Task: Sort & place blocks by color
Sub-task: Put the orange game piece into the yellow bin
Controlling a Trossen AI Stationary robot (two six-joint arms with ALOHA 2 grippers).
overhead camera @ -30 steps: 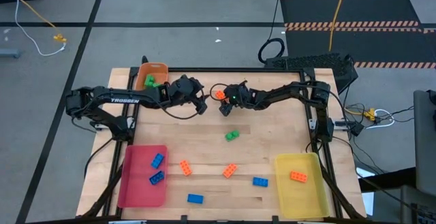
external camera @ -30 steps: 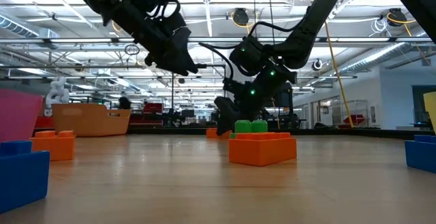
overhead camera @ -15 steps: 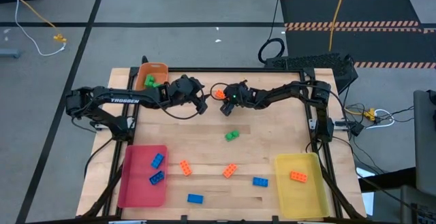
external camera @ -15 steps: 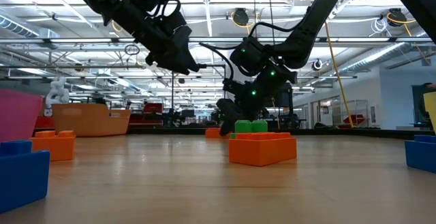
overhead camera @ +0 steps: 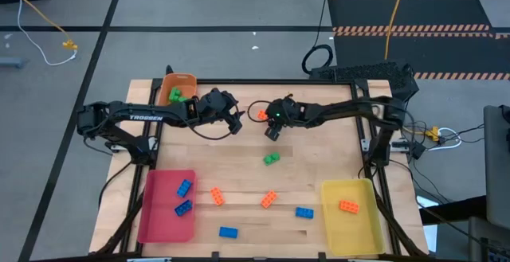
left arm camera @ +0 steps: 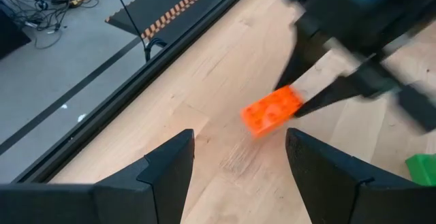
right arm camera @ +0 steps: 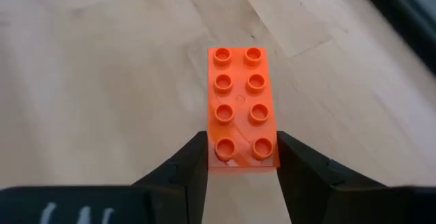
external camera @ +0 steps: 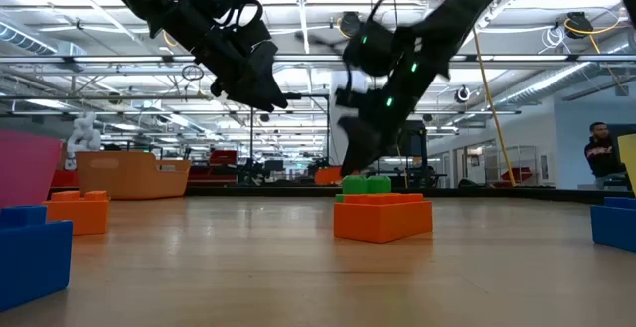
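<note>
My right gripper [right arm camera: 242, 161] is shut on an orange block [right arm camera: 241, 105], near the table's far middle in the high view [overhead camera: 261, 115]. The open left gripper [left arm camera: 235, 169] hovers just left of it [overhead camera: 236, 123], touching nothing. On the wood lie a green block [overhead camera: 272, 158], two orange blocks [overhead camera: 217, 196] [overhead camera: 269, 200] and two blue ones [overhead camera: 304, 212] [overhead camera: 228, 232]. Two blue blocks [overhead camera: 183, 197] sit in the pink tray [overhead camera: 163, 228], one orange block [overhead camera: 348, 206] sits in the yellow tray [overhead camera: 362, 230], and green blocks [overhead camera: 175, 95] sit in the orange tray [overhead camera: 185, 80]. My right gripper pinches the orange block between its two fingers [right arm camera: 193, 164] at one short end [right arm camera: 242, 154], one finger on each long side. The fingers slant down from the table's right side and lie along the block. The block is lifted clear of the wood, studs up [left arm camera: 271, 110].
The two grippers are close together over the far middle of the table. The orange tray stands at the far left corner, the pink tray at the near left, the yellow tray at the near right. Bare wood lies between the loose blocks.
My right gripper has risen and shifted a little toward the table's right edge, after closing. The orange block has come up off the table with it.
</note>
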